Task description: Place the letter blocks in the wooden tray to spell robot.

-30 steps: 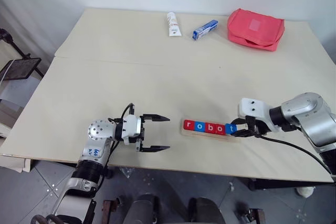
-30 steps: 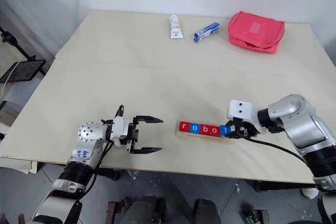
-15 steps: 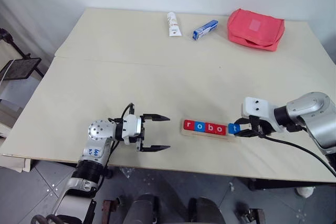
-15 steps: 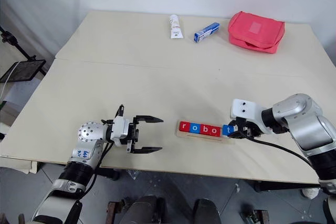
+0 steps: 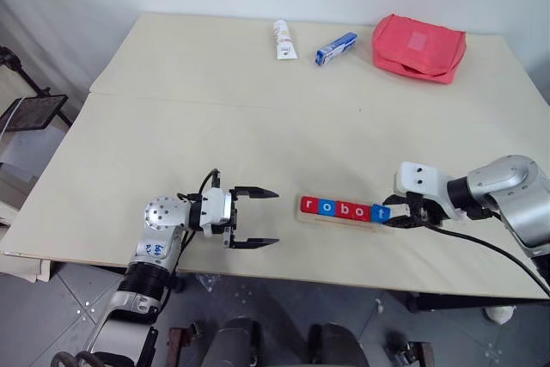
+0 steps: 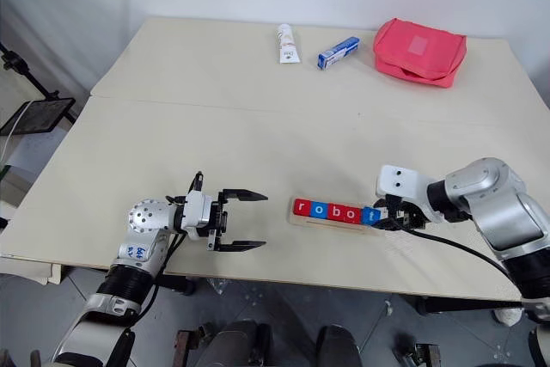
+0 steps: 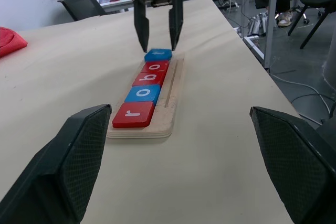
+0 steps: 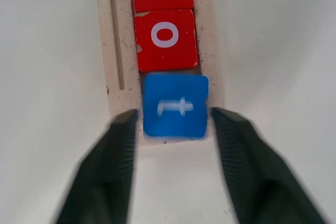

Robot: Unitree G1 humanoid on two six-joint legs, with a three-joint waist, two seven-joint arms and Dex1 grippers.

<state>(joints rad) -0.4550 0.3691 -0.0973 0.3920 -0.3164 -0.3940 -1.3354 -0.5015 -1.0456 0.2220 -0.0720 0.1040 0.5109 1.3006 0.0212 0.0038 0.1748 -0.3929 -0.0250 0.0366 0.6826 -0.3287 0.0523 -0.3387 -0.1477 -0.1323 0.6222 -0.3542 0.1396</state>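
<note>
Right gripper (image 8: 173, 124) has let its fingers spread off the blue t (image 8: 175, 105), now last of the letter blocks (image 5: 344, 210) in the wooden tray (image 7: 173, 93) at the table's near edge. Left gripper (image 5: 258, 217) gapes, empty. Light, stiff, slick tiles; pinch opposite edges.

Lighting: bright, even, diffuse; soft faint shadows on the desk (image 5: 258, 135). Glare: none. Focus: right wrist view blurs its own pincer fingers (image 8: 100, 182); tiles sharper.
</note>
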